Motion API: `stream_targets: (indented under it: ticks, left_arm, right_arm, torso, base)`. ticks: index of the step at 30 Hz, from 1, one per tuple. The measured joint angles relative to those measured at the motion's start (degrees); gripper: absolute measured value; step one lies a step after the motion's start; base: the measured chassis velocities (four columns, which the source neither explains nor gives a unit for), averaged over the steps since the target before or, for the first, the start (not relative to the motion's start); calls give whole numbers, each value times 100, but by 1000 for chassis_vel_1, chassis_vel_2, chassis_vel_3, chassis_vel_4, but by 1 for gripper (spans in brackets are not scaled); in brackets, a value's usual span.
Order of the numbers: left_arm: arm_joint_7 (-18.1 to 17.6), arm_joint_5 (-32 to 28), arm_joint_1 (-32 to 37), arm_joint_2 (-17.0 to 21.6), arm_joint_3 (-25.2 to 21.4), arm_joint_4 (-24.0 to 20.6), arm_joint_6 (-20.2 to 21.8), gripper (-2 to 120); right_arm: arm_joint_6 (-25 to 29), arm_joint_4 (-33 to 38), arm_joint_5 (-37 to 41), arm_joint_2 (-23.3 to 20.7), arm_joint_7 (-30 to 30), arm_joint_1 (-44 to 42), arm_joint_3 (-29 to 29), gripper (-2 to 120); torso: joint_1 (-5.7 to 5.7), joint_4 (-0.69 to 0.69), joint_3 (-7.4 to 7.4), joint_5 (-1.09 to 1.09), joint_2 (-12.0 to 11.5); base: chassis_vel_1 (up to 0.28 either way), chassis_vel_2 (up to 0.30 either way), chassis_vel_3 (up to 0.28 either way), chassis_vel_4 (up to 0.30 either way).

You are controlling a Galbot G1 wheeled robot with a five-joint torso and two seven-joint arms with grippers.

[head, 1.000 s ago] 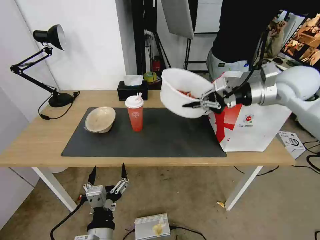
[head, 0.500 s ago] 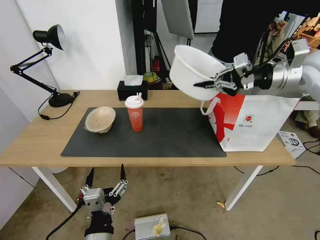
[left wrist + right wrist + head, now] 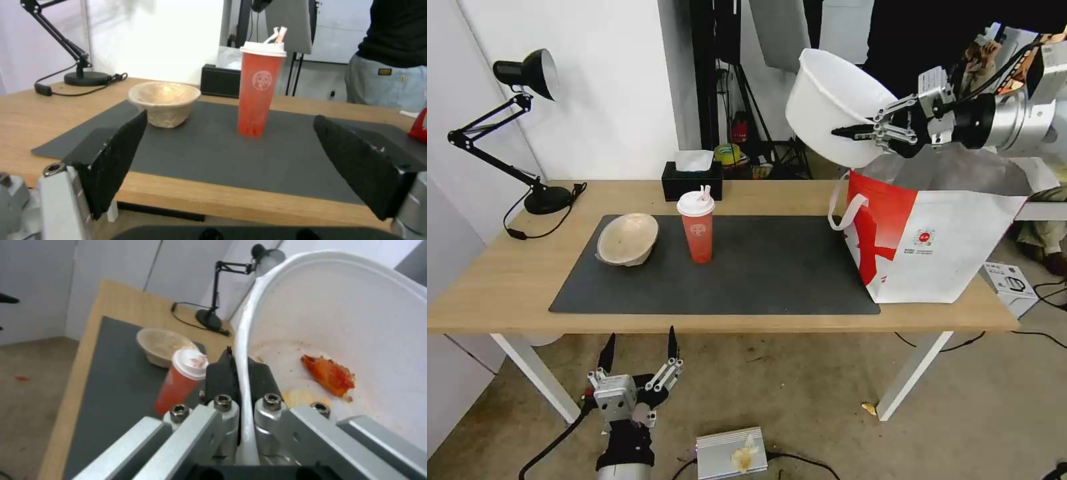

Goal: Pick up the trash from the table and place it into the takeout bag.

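My right gripper (image 3: pixel 854 131) is shut on the rim of the white round bowl (image 3: pixel 827 100) and holds it tilted in the air above the open left end of the takeout bag (image 3: pixel 934 240). The right wrist view shows the gripper (image 3: pixel 240 363) pinching the bowl's wall (image 3: pixel 347 316), with a red crayfish scrap (image 3: pixel 329 373) inside. On the dark mat (image 3: pixel 747 273) of the table (image 3: pixel 494 287) stand the tall red cup (image 3: pixel 697 230) (image 3: pixel 259 90) and, to its left, the beige bowl (image 3: pixel 627 239) (image 3: pixel 164 101). My left gripper (image 3: pixel 640 350) (image 3: pixel 231 117) is held open in front of the table's front edge.
A black desk lamp (image 3: pixel 527 73) stands at the table's far left corner, and a black tissue box (image 3: pixel 692 180) sits behind the cup. A grey box (image 3: pixel 730 453) lies on the floor by my left arm. The bag's loop handle (image 3: pixel 844 207) hangs over the mat.
My right gripper has carried the white bowl up and to the right, from beside the bag to above its opening. The left arm, cup and beige bowl have stayed put.
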Motion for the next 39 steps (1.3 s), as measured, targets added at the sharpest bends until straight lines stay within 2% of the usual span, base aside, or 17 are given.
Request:
stream_targets:
  ticks: [13, 25, 39]
  left_arm:
    - [-2, -23, -6, 23, 2, 37, 14, 100]
    - [-2, -44, -78, 92, -2, 124, 17, 100]
    - [-23, -138, -77, 158, 0, 118, 14, 100]
  right_arm:
    - [131, -321, -253, -47, -3, -337, 336, 0]
    - [298, -1025, -554, -122, -24, -1055, 750, 0]
    - [346, -1237, -620, -112, -18, -1613, 1162, 0]
  torso:
    - [0, 0, 0, 0, 0]
    - [0, 0, 0, 0, 0]
    - [0, 0, 0, 0, 0]
  base:
    - [0, 0, 0, 0]
    - [0, 0, 0, 0]
    - [0, 0, 0, 0]
